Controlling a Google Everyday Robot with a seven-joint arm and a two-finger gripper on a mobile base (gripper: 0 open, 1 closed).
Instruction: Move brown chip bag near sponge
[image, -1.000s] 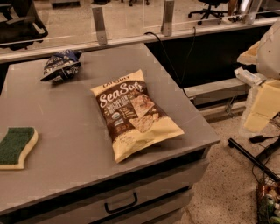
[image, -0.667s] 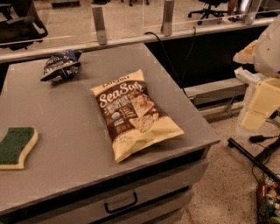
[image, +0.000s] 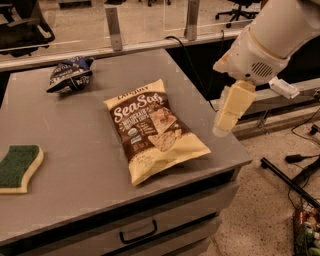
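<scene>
- one chip bag (image: 155, 132) flat mid-table (image: 75, 120), well apart from sponge (image: 17, 167) at left edge.
- gripper (image: 222, 127) over table's right edge, near bag, not touching; open or closed: can't tell.
- blue snack bag (image: 70, 75) at back.

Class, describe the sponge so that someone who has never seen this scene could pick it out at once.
Find the grey table, then its left edge in the camera view, opposite the gripper hanging by the right edge. The sponge lies flat there. Unlike the brown chip bag and blue snack bag, it is small, wavy-edged, green-topped over pale yellow.
</scene>
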